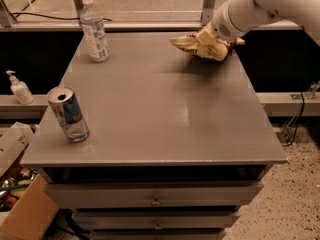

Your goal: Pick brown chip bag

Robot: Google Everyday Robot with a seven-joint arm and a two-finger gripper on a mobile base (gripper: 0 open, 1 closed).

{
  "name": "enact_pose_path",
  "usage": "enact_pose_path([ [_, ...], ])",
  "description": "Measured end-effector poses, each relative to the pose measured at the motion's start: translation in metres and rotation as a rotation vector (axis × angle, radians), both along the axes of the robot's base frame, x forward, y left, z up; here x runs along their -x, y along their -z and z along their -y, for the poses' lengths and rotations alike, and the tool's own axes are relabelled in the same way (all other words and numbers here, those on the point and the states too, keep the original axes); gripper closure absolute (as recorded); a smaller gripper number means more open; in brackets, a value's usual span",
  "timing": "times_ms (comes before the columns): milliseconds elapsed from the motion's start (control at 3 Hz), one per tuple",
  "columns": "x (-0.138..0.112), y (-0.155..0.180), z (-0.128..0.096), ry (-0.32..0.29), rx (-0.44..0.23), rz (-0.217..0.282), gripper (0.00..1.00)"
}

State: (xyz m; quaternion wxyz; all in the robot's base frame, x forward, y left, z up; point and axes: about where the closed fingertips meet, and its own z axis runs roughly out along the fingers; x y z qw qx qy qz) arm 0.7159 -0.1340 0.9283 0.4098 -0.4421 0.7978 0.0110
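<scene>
The brown chip bag (196, 45) is at the far right of the grey table (165, 119). It shows mostly its cream-yellow end and a little brown, and it hangs tilted just above the tabletop with a shadow beneath it. My gripper (220, 40) comes in from the upper right at the end of the white arm (260, 6). It is shut on the bag's right end and is largely hidden behind the wrist.
A clear water bottle (93, 30) stands at the table's far left. A blue and silver can (68, 114) stands near the front left edge. A hand-pump bottle (19, 88) sits on a ledge to the left, and cardboard boxes (22, 209) lie on the floor at lower left.
</scene>
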Motion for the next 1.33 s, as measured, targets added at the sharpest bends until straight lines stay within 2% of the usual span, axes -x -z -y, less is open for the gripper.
enact_pose_path([
  [333, -0.001, -0.044, -0.026, -0.069, -0.053, 0.069, 1.0],
  [667, 0.002, -0.081, -0.04, -0.113, -0.087, 0.142, 1.0],
  [1000, 0.008, -0.111, -0.044, -0.142, -0.116, 0.21, 1.0],
  [1333, 0.023, -0.139, -0.039, -0.161, -0.141, 0.275, 1.0],
])
